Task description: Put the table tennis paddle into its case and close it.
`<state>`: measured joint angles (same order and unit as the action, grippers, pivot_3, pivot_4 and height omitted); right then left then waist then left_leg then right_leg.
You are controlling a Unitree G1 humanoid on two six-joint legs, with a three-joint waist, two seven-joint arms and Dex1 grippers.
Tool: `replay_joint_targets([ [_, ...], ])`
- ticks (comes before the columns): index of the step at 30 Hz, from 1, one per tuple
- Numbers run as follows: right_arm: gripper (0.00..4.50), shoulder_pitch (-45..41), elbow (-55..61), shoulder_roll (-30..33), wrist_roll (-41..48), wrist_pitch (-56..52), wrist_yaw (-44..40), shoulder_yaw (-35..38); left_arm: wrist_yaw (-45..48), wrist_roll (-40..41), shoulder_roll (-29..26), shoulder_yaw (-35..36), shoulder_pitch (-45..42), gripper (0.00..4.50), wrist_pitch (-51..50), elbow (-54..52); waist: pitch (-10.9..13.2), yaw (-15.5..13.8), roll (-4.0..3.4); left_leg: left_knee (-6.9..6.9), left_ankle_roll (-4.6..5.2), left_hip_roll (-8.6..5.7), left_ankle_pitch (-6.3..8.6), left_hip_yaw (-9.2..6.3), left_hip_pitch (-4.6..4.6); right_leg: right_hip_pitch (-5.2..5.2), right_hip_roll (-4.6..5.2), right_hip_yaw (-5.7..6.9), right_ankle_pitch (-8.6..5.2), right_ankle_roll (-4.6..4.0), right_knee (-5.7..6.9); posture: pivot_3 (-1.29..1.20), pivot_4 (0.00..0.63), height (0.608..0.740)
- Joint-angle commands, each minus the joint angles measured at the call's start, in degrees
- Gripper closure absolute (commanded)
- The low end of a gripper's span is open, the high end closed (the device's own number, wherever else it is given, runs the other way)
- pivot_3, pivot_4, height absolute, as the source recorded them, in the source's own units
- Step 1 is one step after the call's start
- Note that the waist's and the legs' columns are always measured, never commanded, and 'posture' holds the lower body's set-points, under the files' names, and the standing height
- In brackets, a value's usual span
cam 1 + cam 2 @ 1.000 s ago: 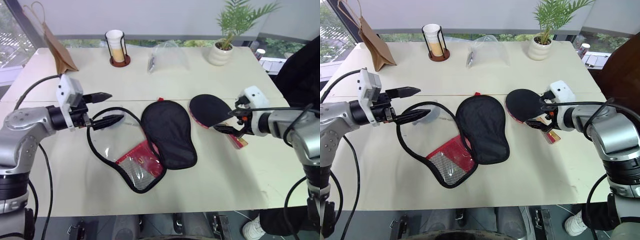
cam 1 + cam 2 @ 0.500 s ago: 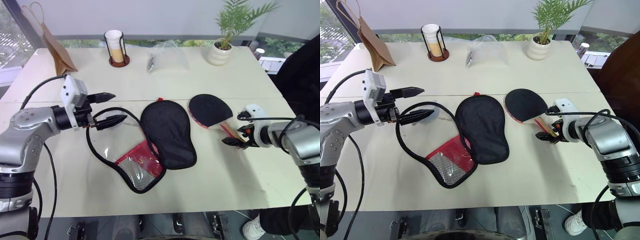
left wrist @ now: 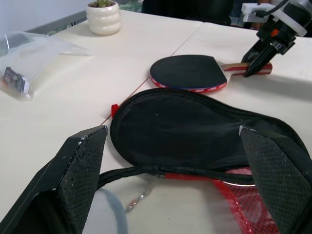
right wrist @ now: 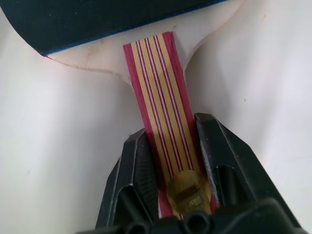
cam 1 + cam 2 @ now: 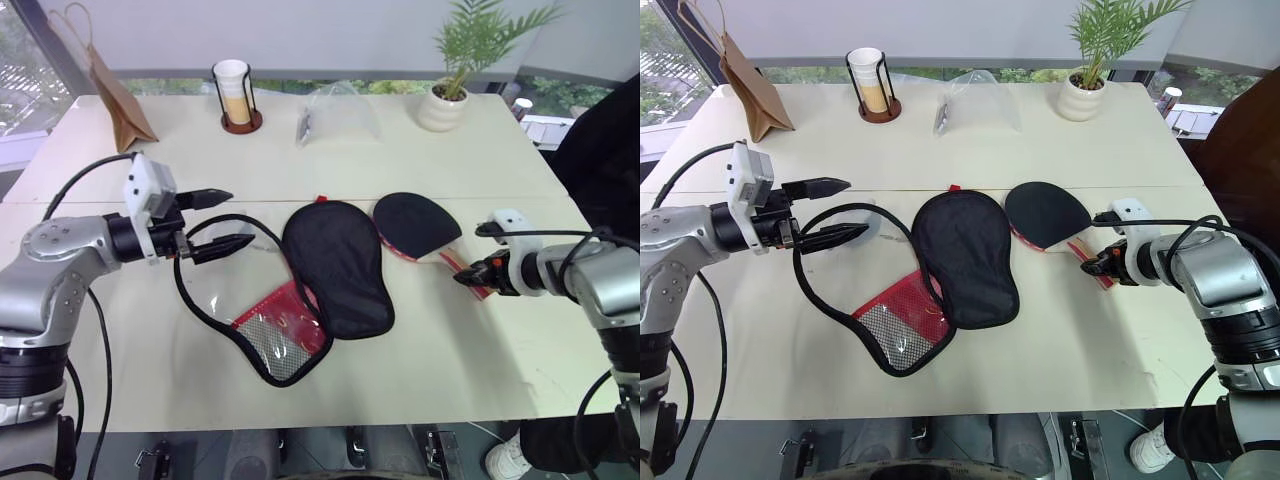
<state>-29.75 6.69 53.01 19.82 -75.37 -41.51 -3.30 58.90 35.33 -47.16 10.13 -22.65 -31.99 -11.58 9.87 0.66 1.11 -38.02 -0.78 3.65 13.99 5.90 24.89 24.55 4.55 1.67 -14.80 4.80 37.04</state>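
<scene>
On worktop (image 5: 430, 340), my right end effector (image 4: 168, 161) grips paddle (image 5: 418, 222) by handle; left end effector (image 5: 225, 218) open beside unzipped case (image 5: 335, 265).

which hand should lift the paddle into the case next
Right. The right hand has its fingers closed on either side of the paddle handle, as the right wrist view shows. The left hand hangs open at the far edge of the case.
</scene>
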Motion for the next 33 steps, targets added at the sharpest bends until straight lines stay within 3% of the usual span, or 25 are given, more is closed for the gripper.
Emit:
replay_joint_targets([
  [1,3.61,-5.2,8.3,-0.8,3.0,-8.5,2.4,7.3,0.3,-0.5,0.1,-0.3,-1.1,0.00,1.3,-0.8,0.0,0.1,-0.01,0.00,0.00,0.00,0.00,0.00,0.00,0.01,0.00,0.00,0.00,0.00,0.01,0.00,0.150,0.734],
  [4,3.61,-7.8,13.3,-3.7,5.7,-16.0,5.3,10.5,0.8,-0.9,0.7,-1.2,-1.9,0.00,1.7,0.2,0.0,0.2,-0.01,0.01,0.00,0.04,0.00,-0.02,0.00,0.03,-0.05,0.00,0.00,0.00,0.03,0.00,0.150,0.734],
  [10,3.61,-8.0,17.6,-10.4,16.6,-17.1,17.7,14.3,1.9,-2.0,2.4,-3.5,-5.0,0.00,2.5,2.8,0.0,0.0,0.00,0.01,0.00,0.00,0.00,-0.01,0.04,0.02,0.01,0.01,0.00,0.00,0.02,0.00,0.150,0.734],
  [13,3.61,-6.6,19.9,-15.1,26.3,-17.1,28.5,13.5,2.8,-2.5,3.2,-4.8,-6.8,0.00,3.2,4.5,0.0,0.0,0.00,0.00,0.01,-0.02,0.00,-0.03,0.09,0.03,0.01,0.01,0.04,0.07,0.02,0.00,0.150,0.734],
  [20,3.61,-5.1,18.5,-17.6,51.8,-17.1,52.4,9.7,4.8,-3.2,3.8,-6.0,-8.4,0.00,3.9,6.9,0.0,0.1,0.00,0.00,0.01,-0.01,-0.01,-0.04,0.11,0.05,-0.01,0.02,0.11,0.19,0.03,0.00,0.150,0.734],
  [24,3.61,-6.2,15.5,-15.8,65.0,-17.1,64.0,7.0,5.2,-3.4,3.9,-6.1,-8.7,0.00,3.4,6.9,0.0,0.2,0.00,0.00,0.02,0.00,-0.01,-0.04,0.11,0.05,-0.01,0.02,0.11,0.18,0.03,0.00,0.150,0.734],
  [29,3.61,-7.7,13.4,-2.5,90.9,-1.8,81.3,-6.7,5.3,-3.1,3.6,-6.0,-8.1,0.00,2.7,6.1,0.0,0.1,0.01,-0.01,0.02,-0.01,-0.01,-0.07,0.15,0.05,0.01,0.02,0.07,0.12,0.00,0.00,0.150,0.734],
  [33,3.61,-9.6,13.4,0.4,93.2,4.2,82.9,-13.4,5.3,-2.8,3.5,-5.7,-7.3,0.00,2.3,5.6,0.0,0.5,0.02,-0.05,0.03,0.01,0.00,-0.06,0.18,0.09,-0.03,0.01,0.04,0.06,-0.01,0.00,0.150,0.734],
])
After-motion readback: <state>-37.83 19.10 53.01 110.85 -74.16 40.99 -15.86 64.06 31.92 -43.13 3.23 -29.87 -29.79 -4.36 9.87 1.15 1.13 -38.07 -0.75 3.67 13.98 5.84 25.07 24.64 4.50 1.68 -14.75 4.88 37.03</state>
